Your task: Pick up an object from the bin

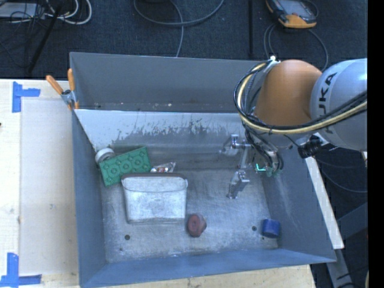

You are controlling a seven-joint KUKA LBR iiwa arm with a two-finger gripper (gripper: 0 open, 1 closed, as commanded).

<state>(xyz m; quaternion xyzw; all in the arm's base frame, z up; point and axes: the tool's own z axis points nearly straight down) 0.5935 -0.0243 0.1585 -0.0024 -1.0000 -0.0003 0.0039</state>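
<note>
Since nothing sits between its fingers, the tool (233,170) counts as empty: fingers spread wide, one toward the far wall and one toward the near wall, hanging over bare floor of the bin (90,221) well to the right of the pale box (155,201). Nothing is picked, so the target is a judgement call. The nearest candidates are the dark red ball (196,225), just off the pale box's near right corner, and the blue block (270,228), much further right of the box, close to the bin's right wall. The rest looks like loose scatter lying where it fell. A green studded plate (124,165) is at the box's far left corner, touching or overlapping it, cannot tell which. A white round piece (104,155) sits beyond that plate, and a shiny scrap (162,168) lies just past the box's far edge. The wide spread probably leaves room to drop around something, and the open floor gives clearance. Axes: the ball is round with no long axis, so any approach angle would do. The blue block is squat and its axis is hard to tell. The green plate's long axis runs left-right, with the right end tipped slightly toward the far wall. The box's long side runs left-right too.
</note>
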